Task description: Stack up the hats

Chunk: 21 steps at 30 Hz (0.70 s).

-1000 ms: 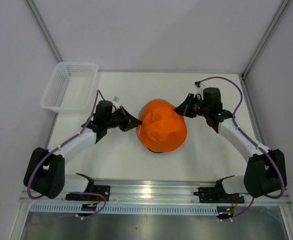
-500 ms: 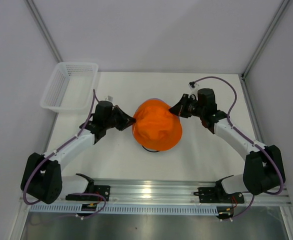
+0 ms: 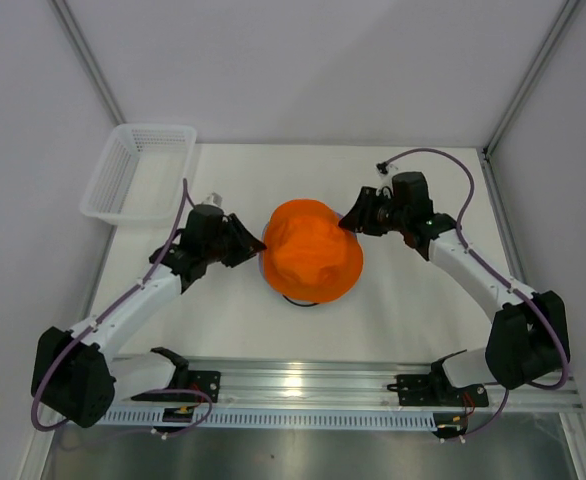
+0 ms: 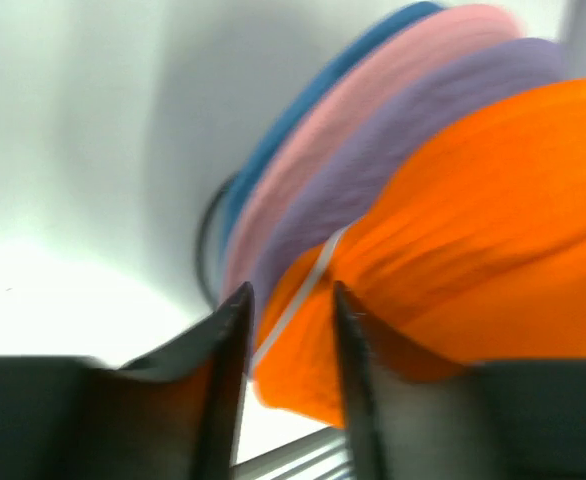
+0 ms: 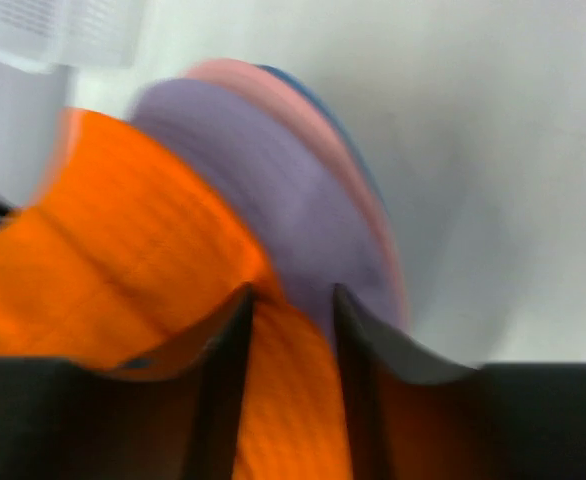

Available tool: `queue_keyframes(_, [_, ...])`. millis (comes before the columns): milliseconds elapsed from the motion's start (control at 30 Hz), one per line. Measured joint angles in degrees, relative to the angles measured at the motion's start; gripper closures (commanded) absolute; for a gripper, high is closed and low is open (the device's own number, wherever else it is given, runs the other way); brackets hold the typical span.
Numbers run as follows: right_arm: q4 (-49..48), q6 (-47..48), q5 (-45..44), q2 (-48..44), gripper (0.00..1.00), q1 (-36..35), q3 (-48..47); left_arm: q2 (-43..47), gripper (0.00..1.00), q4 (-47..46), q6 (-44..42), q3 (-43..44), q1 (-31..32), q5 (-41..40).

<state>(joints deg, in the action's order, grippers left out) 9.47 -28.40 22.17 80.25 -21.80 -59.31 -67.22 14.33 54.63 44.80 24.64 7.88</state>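
The hats sit in one stack at the table's middle, the orange hat [image 3: 311, 250] on top. In the left wrist view the blue hat [image 4: 303, 100], pink hat [image 4: 373, 90] and lavender hat [image 4: 403, 140] show as layered brims under the orange hat [image 4: 493, 220]. My left gripper [image 3: 256, 245] [image 4: 291, 300] stands open at the stack's left edge, the orange brim lying loose between its fingers. My right gripper [image 3: 349, 222] [image 5: 291, 300] stands open at the upper right edge, with orange fabric [image 5: 123, 230] between its jaws and the lavender hat [image 5: 273, 180] just beyond.
A white mesh basket [image 3: 138, 170] stands at the table's back left corner. A thin black wire stand [image 4: 208, 245] curves out from under the stack. Frame posts rise at both back corners, and an aluminium rail [image 3: 303, 385] runs along the near edge.
The orange hat has moved slightly left. Both grippers, shut on its brim before, have opened.
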Motion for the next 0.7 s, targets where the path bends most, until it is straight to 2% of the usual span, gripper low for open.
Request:
queue_keyframes(33, [2.3,0.9,-0.8,0.0,0.4,0.1,-0.8,0.7,0.4,3.0,-1.7,0.8,0.0,-1.0])
queue_keyframes(67, [5.3,1.6,-1.8,0.0,0.21,0.3,-1.6,1.5,0.34,6.3,-3.4,1.5,0.0,-2.4])
queue_keyframes(100, [7.9,2.3,-2.7,0.0,0.12,0.4,-2.3,2.1,0.27,9.5,-4.8,2.3,-0.1,-3.3])
queue_keyframes(133, [10.1,3.3,-3.5,0.0,0.02,0.7,-3.0,2.5,0.14,11.8,-5.7,3.1,-0.1,-3.8])
queue_keyframes(167, [12.2,4.1,-4.1,0.0,0.0,0.9,-3.8,2.8,0.01,14.5,-7.2,4.5,-0.1,-4.5])
queue_keyframes(333, [20.3,7.6,-6.9,0.2,0.01,2.8,-9.6,3.5,0.01,23.6,-13.3,15.8,-0.2,-8.0])
queue_keyframes(467, [26.6,10.3,-10.9,2.1,0.0,6.8,-20.0,2.8,0.0,29.4,-19.2,29.1,-1.2,-10.4])
queue_keyframes(600, [30.4,13.3,-19.2,2.8,0.0,9.6,-30.8,2.3,0.0,30.8,-27.1,42.0,-5.9,-9.4])
queue_keyframes(700, [31.5,15.4,-25.1,1.8,0.0,9.7,-36.3,2.8,0.01,31.1,-32.0,48.2,-9.6,-8.1])
